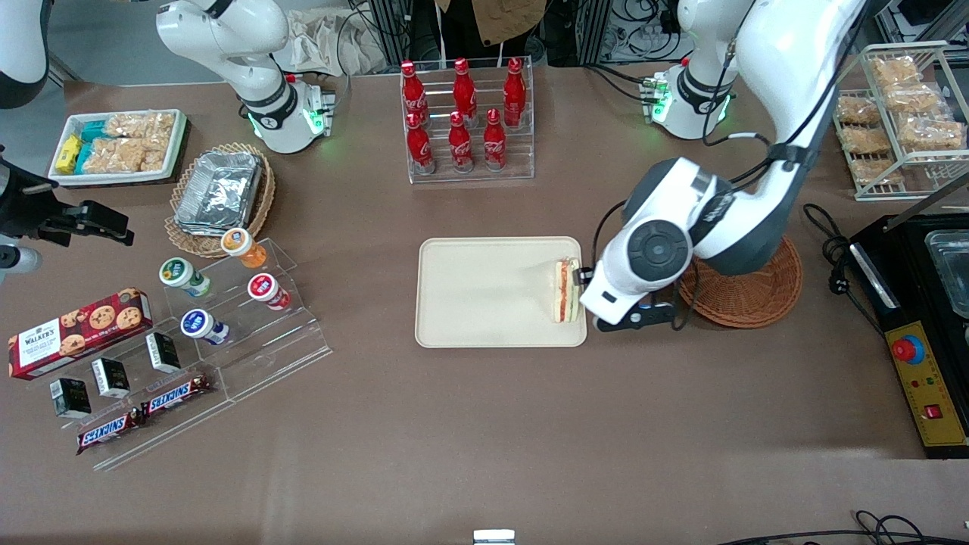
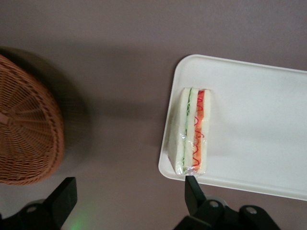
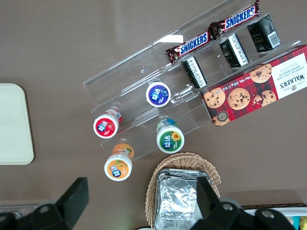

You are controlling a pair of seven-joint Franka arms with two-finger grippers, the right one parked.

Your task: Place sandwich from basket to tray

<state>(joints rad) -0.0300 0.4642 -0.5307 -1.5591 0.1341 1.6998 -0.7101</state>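
Observation:
The sandwich [image 1: 566,291], a wrapped white-bread wedge with red and green filling, lies on the cream tray [image 1: 484,291] at the edge toward the working arm's end. My gripper [image 1: 617,272] hovers open over the bare table between the tray and the reddish-brown basket [image 1: 749,303]. Nothing is between its fingers. In the left wrist view the sandwich [image 2: 192,132] rests just inside the tray [image 2: 249,124] rim, one fingertip [image 2: 192,189] shows close to the sandwich's end, and my gripper [image 2: 128,196] spans the gap toward the basket [image 2: 26,129]. The arm covers part of the basket.
A rack of red cola bottles [image 1: 463,113] stands farther from the front camera than the tray. Toward the parked arm's end are a clear stepped stand with small gum bottles, a cookie box [image 1: 79,322] and a tan basket of foil containers [image 1: 219,193]. A black appliance [image 1: 923,318] sits at the working arm's end.

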